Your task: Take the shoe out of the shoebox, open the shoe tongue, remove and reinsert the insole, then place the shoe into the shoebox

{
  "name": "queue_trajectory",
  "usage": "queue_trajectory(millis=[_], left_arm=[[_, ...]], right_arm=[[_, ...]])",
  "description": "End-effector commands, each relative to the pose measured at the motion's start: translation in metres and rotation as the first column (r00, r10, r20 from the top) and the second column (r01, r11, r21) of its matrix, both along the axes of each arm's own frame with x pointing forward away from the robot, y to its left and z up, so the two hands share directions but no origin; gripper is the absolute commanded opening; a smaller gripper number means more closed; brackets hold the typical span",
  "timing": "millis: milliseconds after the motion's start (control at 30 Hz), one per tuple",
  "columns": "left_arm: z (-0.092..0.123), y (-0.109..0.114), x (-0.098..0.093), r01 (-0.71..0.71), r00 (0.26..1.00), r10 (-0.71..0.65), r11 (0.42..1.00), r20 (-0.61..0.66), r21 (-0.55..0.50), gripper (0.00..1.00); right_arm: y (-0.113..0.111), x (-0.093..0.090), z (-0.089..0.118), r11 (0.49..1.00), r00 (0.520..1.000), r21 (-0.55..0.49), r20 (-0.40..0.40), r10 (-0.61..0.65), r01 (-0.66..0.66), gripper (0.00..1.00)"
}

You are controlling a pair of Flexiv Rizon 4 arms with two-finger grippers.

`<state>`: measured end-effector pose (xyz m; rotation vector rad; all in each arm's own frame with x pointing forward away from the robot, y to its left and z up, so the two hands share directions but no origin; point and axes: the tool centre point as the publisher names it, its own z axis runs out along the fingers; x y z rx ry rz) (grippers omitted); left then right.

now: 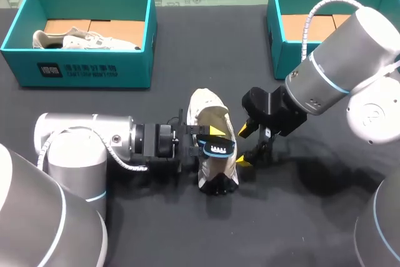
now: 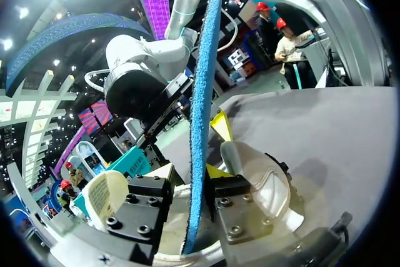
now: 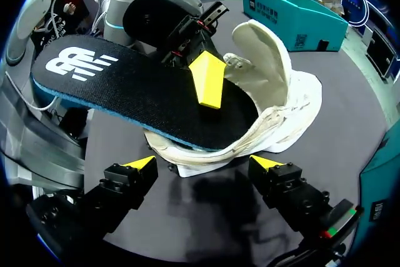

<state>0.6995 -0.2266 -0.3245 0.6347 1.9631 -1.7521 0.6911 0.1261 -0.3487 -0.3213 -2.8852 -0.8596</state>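
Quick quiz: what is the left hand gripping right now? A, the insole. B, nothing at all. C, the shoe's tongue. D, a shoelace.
A: in the left wrist view the left hand has a finger pressed on each side of the blue-bottomed insole, one end of which sits in the opening of the white shoe.
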Motion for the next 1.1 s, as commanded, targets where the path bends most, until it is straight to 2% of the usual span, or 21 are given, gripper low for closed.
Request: queue_trajectory(millis=[33, 267, 300, 333, 367, 900, 1100], left_arm=[[0.008, 0.0, -0.009, -0.036, 0.999, 0.035, 0.999, 0.009, 0.02, 0.27], [0.011, -0.001, -0.012, -0.046, 0.999, 0.046, 0.998, 0.013, 0.035, 0.24], [0.012, -0.001, -0.012, -0.053, 0.998, 0.052, 0.998, 0.022, 0.04, 0.21], [0.012, -0.001, -0.012, -0.057, 0.998, 0.056, 0.997, 0.028, 0.045, 0.13], [0.012, -0.001, -0.012, -0.057, 0.998, 0.056, 0.997, 0.03, 0.042, 0.0], [-0.024, 0.001, 0.017, -0.049, 0.997, 0.045, 0.997, 0.067, 0.055, 0.0], [-0.032, 0.001, 0.026, -0.068, 0.995, 0.062, 0.994, 0.078, 0.079, 0.0]], right_arm=[[0.001, -0.001, -0.001, 1.0, 1.0, -0.002, 0.002, -0.002, 0.002, 1.0], [0.001, -0.001, -0.001, 1.0, 1.0, -0.002, 0.002, -0.002, 0.002, 1.0], [0.001, -0.001, -0.001, 1.0, 1.0, -0.002, 0.002, -0.002, 0.002, 1.0], [0.001, -0.001, -0.001, 1.0, 1.0, -0.002, 0.002, -0.002, 0.002, 1.0], [0.001, -0.001, -0.001, 1.0, 1.0, -0.002, 0.002, -0.002, 0.002, 1.0], [0.001, -0.001, -0.001, 1.0, 1.0, -0.002, 0.002, -0.002, 0.002, 1.0], [0.001, -0.001, -0.001, 1.0, 1.0, -0.002, 0.002, -0.002, 0.002, 1.0]])
